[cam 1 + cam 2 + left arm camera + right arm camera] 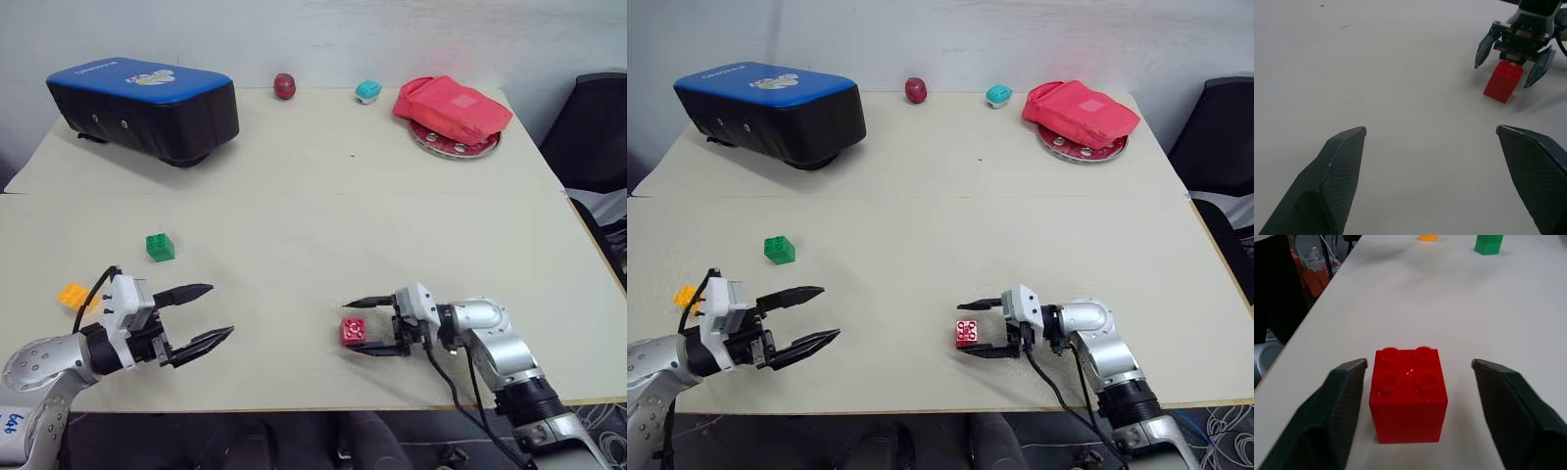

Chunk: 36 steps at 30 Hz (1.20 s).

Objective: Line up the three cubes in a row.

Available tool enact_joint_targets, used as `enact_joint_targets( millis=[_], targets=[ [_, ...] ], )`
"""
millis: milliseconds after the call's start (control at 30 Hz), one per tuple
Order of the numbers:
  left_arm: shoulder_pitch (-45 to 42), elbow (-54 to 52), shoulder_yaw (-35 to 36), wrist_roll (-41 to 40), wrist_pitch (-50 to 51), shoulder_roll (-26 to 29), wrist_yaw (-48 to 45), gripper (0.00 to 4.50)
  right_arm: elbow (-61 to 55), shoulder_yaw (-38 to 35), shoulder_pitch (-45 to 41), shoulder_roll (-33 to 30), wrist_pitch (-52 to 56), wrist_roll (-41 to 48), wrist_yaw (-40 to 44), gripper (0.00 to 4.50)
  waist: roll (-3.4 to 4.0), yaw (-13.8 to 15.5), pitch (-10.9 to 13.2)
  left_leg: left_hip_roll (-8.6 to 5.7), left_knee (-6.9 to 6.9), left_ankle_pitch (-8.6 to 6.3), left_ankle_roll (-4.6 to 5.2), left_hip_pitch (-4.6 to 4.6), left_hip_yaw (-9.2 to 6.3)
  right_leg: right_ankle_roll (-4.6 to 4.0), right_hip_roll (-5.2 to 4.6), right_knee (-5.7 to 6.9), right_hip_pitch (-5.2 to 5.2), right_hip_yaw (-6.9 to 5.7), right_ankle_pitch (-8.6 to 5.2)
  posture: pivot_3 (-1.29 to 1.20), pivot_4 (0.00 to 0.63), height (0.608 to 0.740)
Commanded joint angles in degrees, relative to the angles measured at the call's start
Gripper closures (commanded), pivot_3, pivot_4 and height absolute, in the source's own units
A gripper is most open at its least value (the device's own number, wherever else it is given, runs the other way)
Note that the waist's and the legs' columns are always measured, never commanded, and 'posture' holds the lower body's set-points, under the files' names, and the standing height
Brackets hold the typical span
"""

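Now, line by line:

Right tool (364, 326): spread wide, one black finger on each side of the red cube (354, 331), with a clear gap showing between each finger and the cube in the right wrist view; it grips nothing.
Right arm: reaches in from the near right edge of the worktop (323, 215), forearm low over the surface, tool pointing towards the robot's left and roughly level.
Left tool (217, 312): spread wide and empty, hovering over bare worktop near the front left.
Left arm: comes in from the near left corner, tool pointing towards the right and slightly forward, aimed in the direction of the red cube and the right tool.
Red cube: sits studs up on the worktop close to the front edge, right of centre, between the right tool's fingers (1344, 401).
Green cube (160, 247): rests on the worktop left of centre, beyond the left tool and well apart from the red cube.
Orange-yellow cube (73, 295): lies near the left edge, just beside the left wrist, nearer to the robot than the green cube.
Row: not formed; the three cubes lie scattered.
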Motion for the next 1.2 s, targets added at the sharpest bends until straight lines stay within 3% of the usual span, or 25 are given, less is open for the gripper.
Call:
enact_joint_targets(
  millis=[33,267,500,633,800,933,1067,1200],
  targets=[
    [2.87,0.10,4.09,-0.44,-0.80,0.65,-1.04,0.00,-6.92,-1.26,1.21,-1.47,1.65,3.58,1.36,0.04,0.00,-0.02,0.00,0.01,-0.01,0.00,0.00,-0.01,0.00,0.00,0.00,-0.02,-0.01,0.00,0.00,0.00,0.150,0.740],
    [15.51,4.68,15.68,3.63,-8.32,-6.65,2.43,0.00,-12.66,-10.91,5.95,-0.02,1.68,15.88,-0.63,0.04,-0.05,-0.05,-0.02,0.00,-0.01,-0.06,0.09,0.00,0.01,0.00,-0.02,-0.08,0.03,0.00,0.00,0.00,0.150,0.740],
    [23.06,9.27,27.82,2.98,-14.72,-20.05,13.35,0.00,-2.42,-20.78,10.00,-1.98,-4.99,14.01,-1.47,0.04,-0.27,0.51,-0.10,-0.05,0.07,-0.35,0.52,0.04,-0.01,0.02,-0.06,-0.17,0.16,-0.02,0.01,0.00,0.150,0.740],
    [22.56,8.47,26.77,2.55,-15.65,-21.94,14.81,0.00,0.36,-22.27,10.96,-2.34,-8.26,13.09,0.24,0.04,-0.32,1.20,-0.11,-0.06,0.09,-0.40,0.58,0.30,-0.01,0.02,-0.04,-0.25,0.51,-0.02,0.01,0.00,0.150,0.740],
    [13.39,0.18,22.04,-1.07,-5.58,-18.73,25.35,0.00,-1.31,-21.29,9.88,-1.03,-8.21,14.15,0.64,0.04,-0.36,1.96,-0.10,-0.06,0.00,-0.46,0.55,0.83,-0.06,0.01,-0.04,-0.28,1.02,-0.03,0.01,0.00,0.150,0.740],
    [-1.09,-7.88,13.09,-2.04,9.48,-16.98,42.94,0.00,-0.54,-20.48,8.89,-0.09,-8.85,14.09,1.32,0.04,-0.38,1.95,-0.12,-0.04,-0.03,-0.50,0.49,0.92,-0.04,0.02,-0.05,-0.25,1.08,-0.03,0.02,0.00,0.150,0.740],
    [-15.83,-5.56,9.13,0.16,20.52,-18.46,58.18,0.00,-0.40,-20.08,8.80,-0.10,-8.56,13.91,1.85,0.04,-0.38,2.15,-0.13,-0.01,0.05,-0.36,0.26,0.90,-0.02,0.04,0.00,-0.19,1.04,-0.01,0.02,0.00,0.150,0.740],
    [-26.30,1.88,5.12,4.92,23.58,-18.50,63.60,0.00,-0.54,-19.81,8.98,-0.11,-8.34,13.79,2.20,0.04,-0.38,1.93,-0.12,0.00,0.04,-0.21,-0.01,0.93,0.02,0.04,0.12,-0.18,0.98,0.09,0.02,0.00,0.150,0.740]
  ],
)
